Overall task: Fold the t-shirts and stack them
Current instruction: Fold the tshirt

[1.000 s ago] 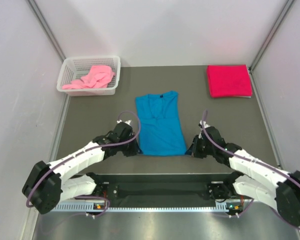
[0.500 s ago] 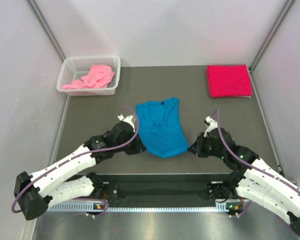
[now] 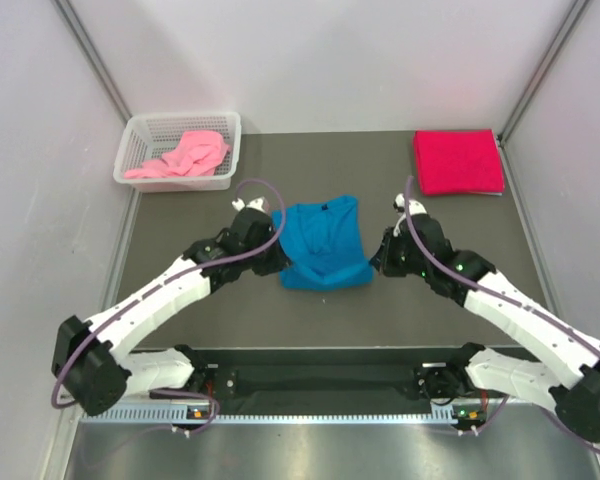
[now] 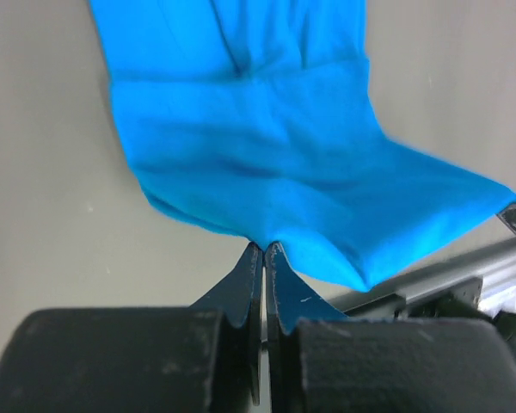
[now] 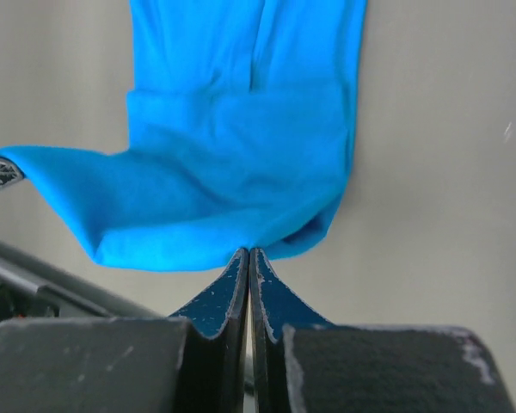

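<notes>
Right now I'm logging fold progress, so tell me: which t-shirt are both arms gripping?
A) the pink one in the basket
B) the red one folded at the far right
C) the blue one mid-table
C: the blue t-shirt mid-table has its near hem pinched at one corner by the left arm's fingers and at the other by the right arm's fingers, both shut on the cloth.

The left arm (image 3: 160, 300) and right arm (image 3: 510, 312) stretch forward, angled inward toward the blue shirt (image 3: 323, 245). The left gripper (image 3: 281, 266) is pinched tight on its left edge, and the right gripper (image 3: 377, 262) is pinched tight on its right edge.
</notes>
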Controlling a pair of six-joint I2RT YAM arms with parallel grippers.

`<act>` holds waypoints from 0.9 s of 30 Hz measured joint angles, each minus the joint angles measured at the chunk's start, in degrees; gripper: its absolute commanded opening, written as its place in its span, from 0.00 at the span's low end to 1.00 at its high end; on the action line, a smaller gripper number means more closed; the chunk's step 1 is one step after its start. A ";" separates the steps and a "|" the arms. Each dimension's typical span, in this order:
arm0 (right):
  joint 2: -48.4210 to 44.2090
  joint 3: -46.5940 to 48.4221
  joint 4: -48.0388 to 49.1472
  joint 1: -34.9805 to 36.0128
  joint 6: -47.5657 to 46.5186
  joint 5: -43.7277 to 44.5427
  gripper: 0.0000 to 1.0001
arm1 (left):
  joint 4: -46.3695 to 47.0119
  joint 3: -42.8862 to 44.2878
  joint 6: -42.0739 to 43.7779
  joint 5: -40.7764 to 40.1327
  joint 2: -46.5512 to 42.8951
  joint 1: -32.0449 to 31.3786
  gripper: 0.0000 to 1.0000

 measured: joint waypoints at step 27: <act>51.98 40.46 12.79 -20.48 -12.44 -25.42 0.00 | 4.79 34.34 11.39 7.34 42.16 21.16 0.00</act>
